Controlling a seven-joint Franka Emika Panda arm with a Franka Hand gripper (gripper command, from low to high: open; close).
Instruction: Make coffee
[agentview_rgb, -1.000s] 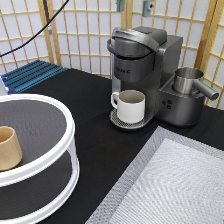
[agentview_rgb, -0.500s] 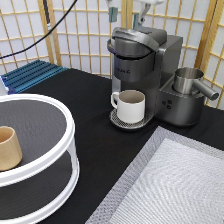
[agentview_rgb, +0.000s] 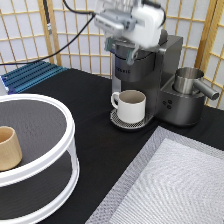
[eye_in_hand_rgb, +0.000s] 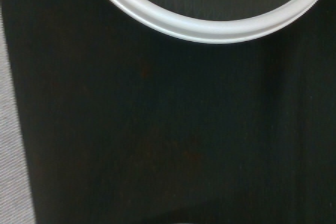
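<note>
My gripper (agentview_rgb: 125, 50) hangs at the exterior view's top, blurred by motion, just over the lid of the dark grey coffee machine (agentview_rgb: 150, 75). Its two fingers stand apart with nothing between them. A white handled mug (agentview_rgb: 131, 106) stands on the machine's round drip tray (agentview_rgb: 120, 121), under the spout. The coffee is out of view in both pictures. The wrist view shows only black tablecloth (eye_in_hand_rgb: 165, 140), a curved white rim (eye_in_hand_rgb: 217, 31) and a light grey strip at the left edge.
A white two-tier round stand (agentview_rgb: 70, 132) fills the exterior view's left, with a tan handleless cup (agentview_rgb: 9, 147) on its upper shelf. A steel jug (agentview_rgb: 187, 80) sits beside the machine. A grey mat (agentview_rgb: 170, 185) lies at the bottom right, a blue ribbed object (agentview_rgb: 30, 75) at the back left.
The gripper has come into the exterior view from the top and now hangs over the coffee machine. Mug, cup and stand have not moved.
</note>
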